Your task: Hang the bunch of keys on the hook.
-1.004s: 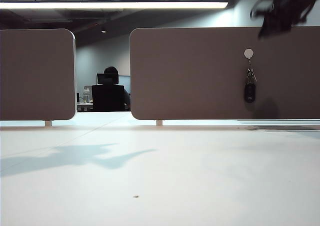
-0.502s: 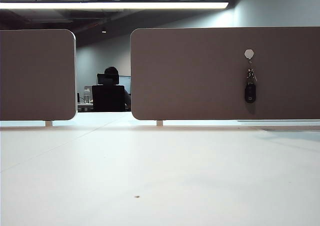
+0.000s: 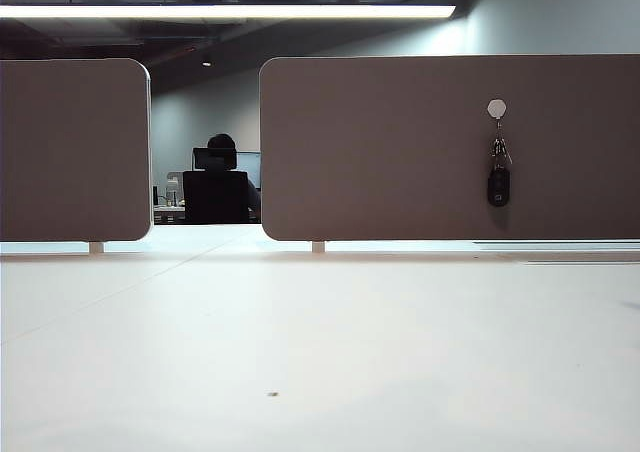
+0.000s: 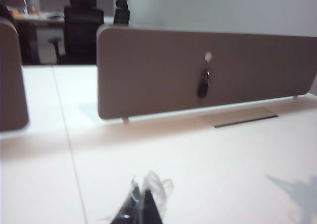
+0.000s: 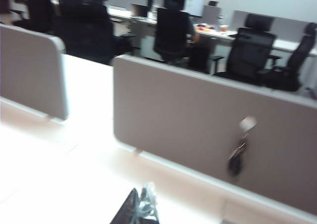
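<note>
Right arm gone from above partition panel (image 3: 400, 152); bunch of keys (image 3: 498, 177) hangs on the hook (image 3: 497, 109), task looks done. Left gripper (image 4: 143, 204) and right gripper (image 5: 141, 209) closed, empty, well back from panel.

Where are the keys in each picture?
Exterior view: the bunch of keys hangs on the right of the panel.
Left wrist view: the keys hang mid-panel.
Right wrist view: they hang, blurred.
Shared landmark: the hook directly above them.
</note>
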